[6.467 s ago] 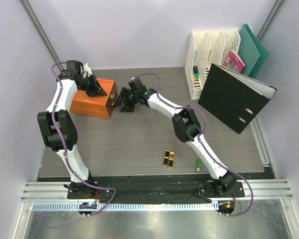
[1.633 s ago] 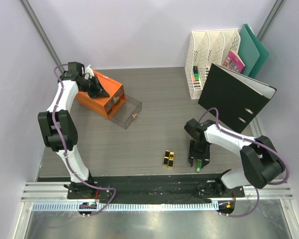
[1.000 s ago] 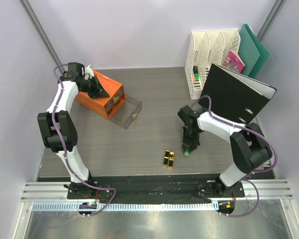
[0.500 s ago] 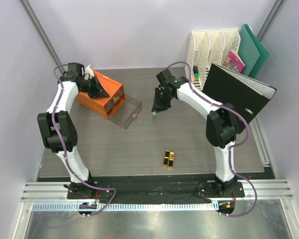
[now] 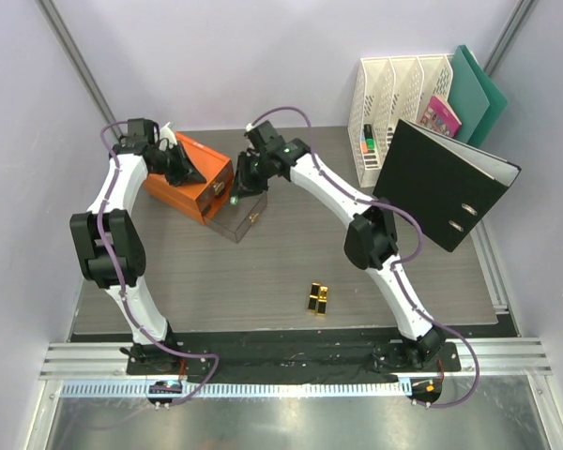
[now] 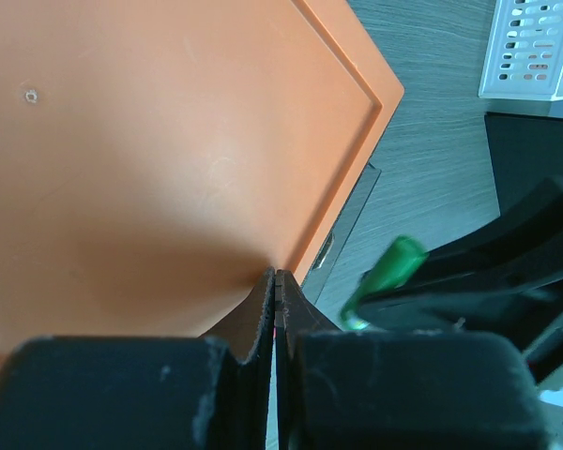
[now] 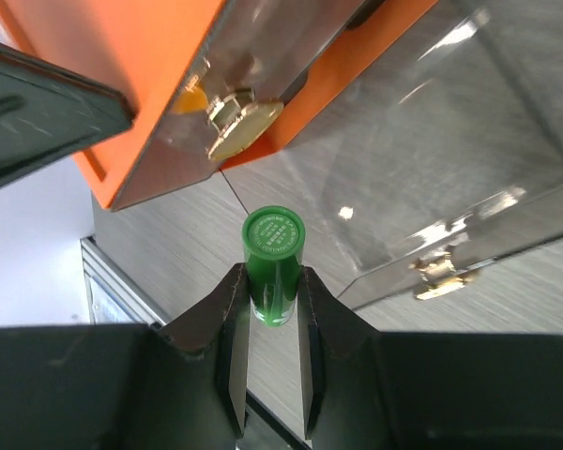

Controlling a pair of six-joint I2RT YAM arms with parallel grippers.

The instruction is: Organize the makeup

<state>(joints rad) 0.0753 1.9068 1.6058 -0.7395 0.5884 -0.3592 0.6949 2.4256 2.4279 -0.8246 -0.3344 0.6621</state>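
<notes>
Above the orange drawer box (image 5: 183,197), right fingers (image 7: 216,319) clamp 1 green tube (image 7: 273,253); left fingers (image 6: 260,309) pressed together; 2 lipsticks (image 5: 318,298) well apart from it.

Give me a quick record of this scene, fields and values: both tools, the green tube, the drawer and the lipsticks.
left tool: shut, tips on top of the orange box
right tool: shut on the green tube
green tube: held by the drawer's edge, not inside it
clear drawer: pulled out of the orange box, nothing seen in it
lipsticks: lying together on the table, apart from both tools
</notes>
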